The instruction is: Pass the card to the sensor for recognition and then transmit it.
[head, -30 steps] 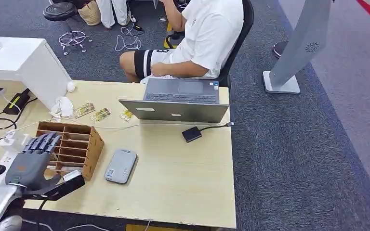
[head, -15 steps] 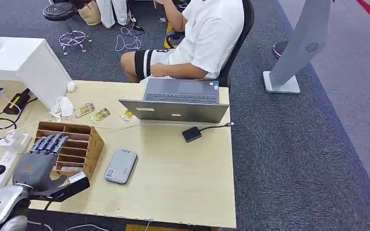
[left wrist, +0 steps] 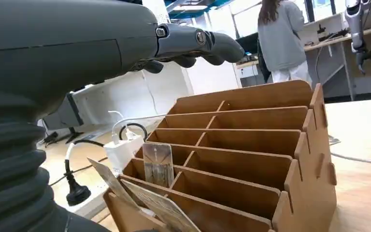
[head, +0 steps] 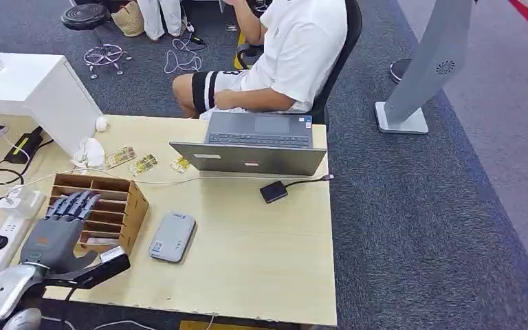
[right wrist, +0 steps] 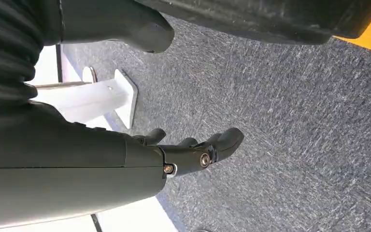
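While the grey left hand [head: 55, 230] hovers over the near end of the slotted wooden card rack [head: 120, 199], its fingers [left wrist: 200, 41] are stretched flat and apart, holding nothing. The target, a thin printed card [left wrist: 157, 163], stands upright in a near slot just below and ahead of the palm; two more lean in the nearest slot. Judging by looks: light, stiff, slick-faced, so pinch the exposed top edge, thumb against finger. The grey rectangular sensor pad [head: 172, 236] lies on the table just beside the rack. The right hand [right wrist: 193, 152] hangs over carpet, fingers stretched out, empty.
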